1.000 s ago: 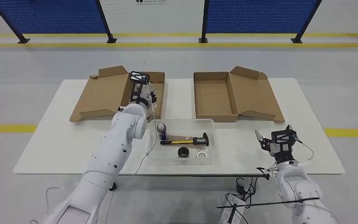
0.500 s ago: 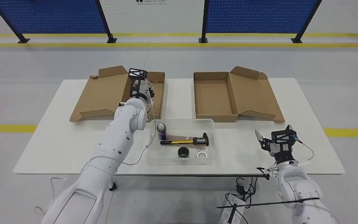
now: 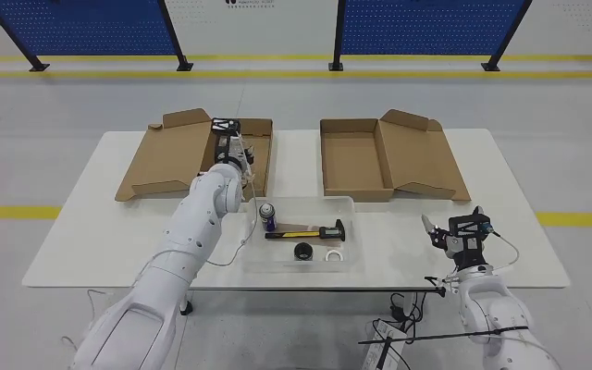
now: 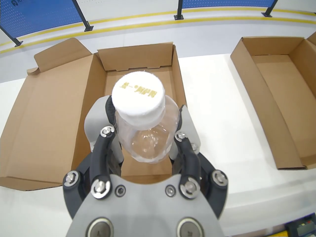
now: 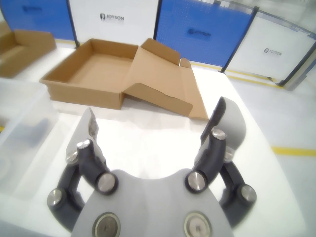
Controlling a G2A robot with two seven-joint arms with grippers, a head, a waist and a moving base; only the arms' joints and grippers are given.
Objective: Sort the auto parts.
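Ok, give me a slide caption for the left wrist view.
Left gripper, jaws shut on a clear white-capped bottle, above the open cardboard box.

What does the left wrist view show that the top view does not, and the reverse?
Left wrist view: the white cap on the clear bottle in the left gripper. Top view: a black ring and a white-capped purple can in the clear bin, plus the open right gripper. Both: the left cardboard box, the right cardboard box and the white table.

Bright even overhead light, soft faint shadows, wrist views bowed at edges
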